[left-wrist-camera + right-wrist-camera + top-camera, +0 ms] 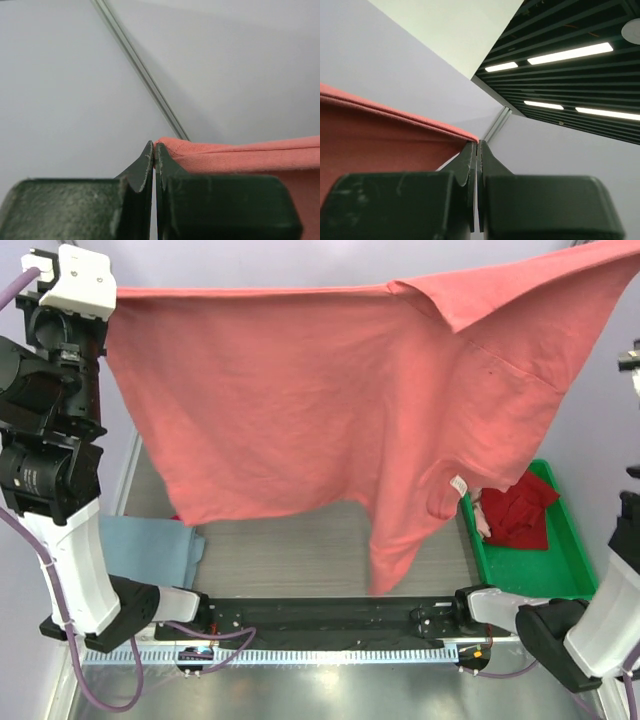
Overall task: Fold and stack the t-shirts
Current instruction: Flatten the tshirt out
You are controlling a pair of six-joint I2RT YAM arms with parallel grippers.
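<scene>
The salmon-red t-shirt [300, 400] hangs spread out high above the table, stretched between my two grippers. At the top left, my left gripper [106, 298] is shut on one corner of its upper edge; the left wrist view shows the jaws [154, 145] pinching the hem of that shirt [240, 155]. My right gripper [478, 144] is shut on the other corner of the shirt [380, 140] and lies beyond the top view's upper right edge. One sleeve dangles low near the middle. A darker red t-shirt [520, 510] lies crumpled in the tray. A grey-blue t-shirt [150, 545] lies flat at the table's left.
The green plastic tray [575, 555] stands at the right side of the table. Both arm bases and a black rail with a white cable strip [320, 652] run along the near edge. Grey walls close off the back and the sides.
</scene>
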